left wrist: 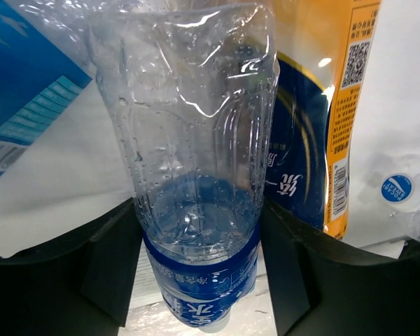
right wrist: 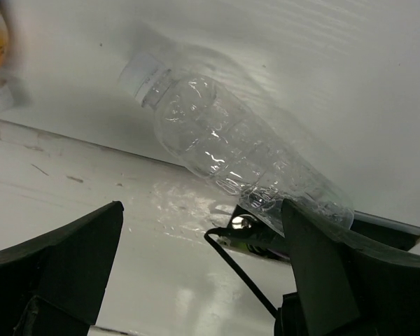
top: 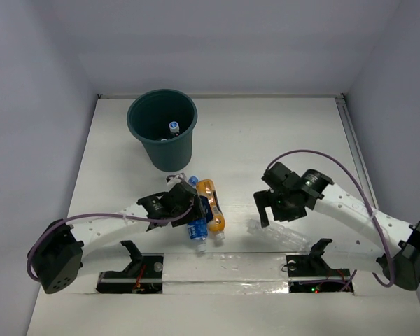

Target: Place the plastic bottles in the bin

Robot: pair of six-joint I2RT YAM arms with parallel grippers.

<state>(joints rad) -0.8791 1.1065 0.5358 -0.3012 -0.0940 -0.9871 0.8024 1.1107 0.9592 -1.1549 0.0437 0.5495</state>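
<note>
My left gripper (top: 194, 208) is shut on a clear bottle with a blue label (left wrist: 196, 175); both fingers press its sides (left wrist: 199, 210). The orange bottle (top: 211, 203) lies just right of it and also shows in the left wrist view (left wrist: 350, 105). Another blue-labelled bottle (top: 197, 229) lies close by. A clear unlabelled bottle (top: 285, 234) lies on the table under my right gripper (top: 266, 210), which is open and empty (right wrist: 201, 208); in that view the bottle (right wrist: 224, 147) lies beyond the fingers. The dark teal bin (top: 143, 136) stands at the back left with a bottle inside (top: 173, 127).
A second blue label (left wrist: 28, 77) and a clear bottle's white cap with a blue logo (left wrist: 397, 189) show near the left gripper. Arm mounts and cables (top: 311, 266) sit at the table's near edge. White walls enclose the table.
</note>
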